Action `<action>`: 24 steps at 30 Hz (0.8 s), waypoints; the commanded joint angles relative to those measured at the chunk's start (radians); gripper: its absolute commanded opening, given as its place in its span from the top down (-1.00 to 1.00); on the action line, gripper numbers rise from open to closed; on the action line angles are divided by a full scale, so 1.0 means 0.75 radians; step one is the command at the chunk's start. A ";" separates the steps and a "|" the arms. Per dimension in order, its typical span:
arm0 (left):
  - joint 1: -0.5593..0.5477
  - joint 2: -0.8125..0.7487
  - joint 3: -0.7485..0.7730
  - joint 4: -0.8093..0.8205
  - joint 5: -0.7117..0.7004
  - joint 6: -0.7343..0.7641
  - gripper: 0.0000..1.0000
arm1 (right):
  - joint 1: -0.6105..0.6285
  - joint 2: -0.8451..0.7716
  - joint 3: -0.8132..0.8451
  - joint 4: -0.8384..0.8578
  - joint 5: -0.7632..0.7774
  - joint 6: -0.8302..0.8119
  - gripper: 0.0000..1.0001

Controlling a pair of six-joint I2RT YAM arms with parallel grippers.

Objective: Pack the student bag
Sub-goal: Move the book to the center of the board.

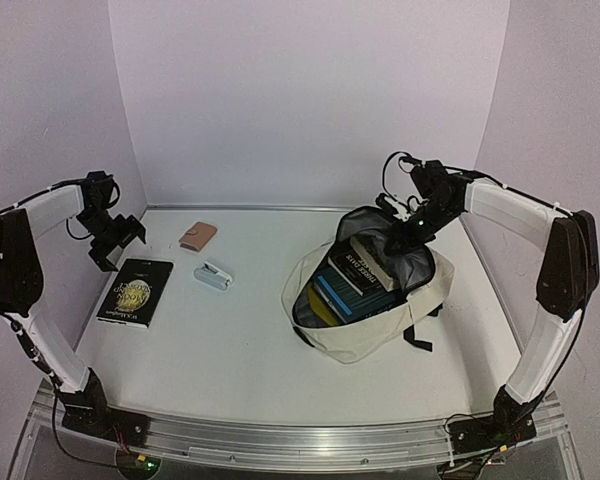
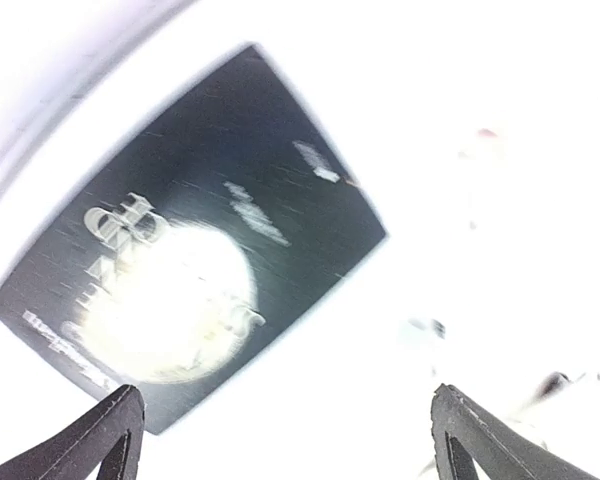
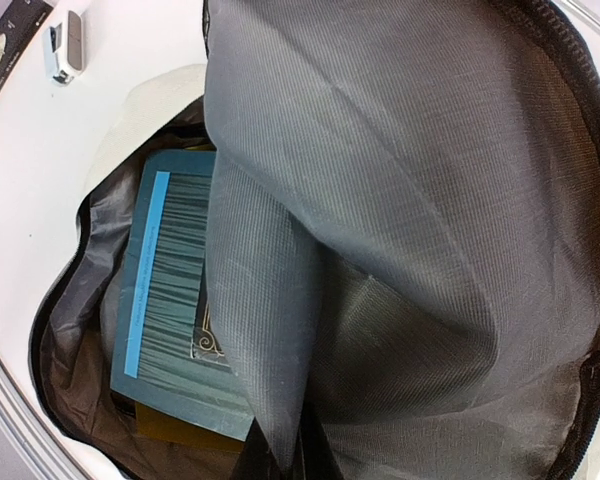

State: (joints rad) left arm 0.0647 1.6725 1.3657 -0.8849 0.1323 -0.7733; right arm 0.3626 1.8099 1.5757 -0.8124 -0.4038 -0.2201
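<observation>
On the table [image 1: 250,350], our left gripper [image 1: 123,245] hangs wide open over the black book [image 1: 135,292]. Our right gripper [image 1: 412,228] is pinched on the flap of the student bag [image 1: 380,335], and that thin fabric might slip free and fall across the opening.

Gold lettering on the black book [image 1: 135,291] and white lettering on the bagged book [image 1: 358,268] cannot be read.

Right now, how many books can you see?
4: a black book on the table, left; in the student bag a dark book, a blue striped book and a yellow one beneath. More may be hidden.
</observation>
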 commanded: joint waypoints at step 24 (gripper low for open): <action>0.186 0.430 0.049 0.291 0.004 0.373 -0.97 | -0.023 -0.177 0.147 -0.244 -0.162 -0.181 -0.97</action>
State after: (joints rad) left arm 0.2016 1.9790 1.4265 -0.7485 0.0551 -0.5524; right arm 0.3489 1.7273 1.6410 -0.9468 -0.4453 -0.3229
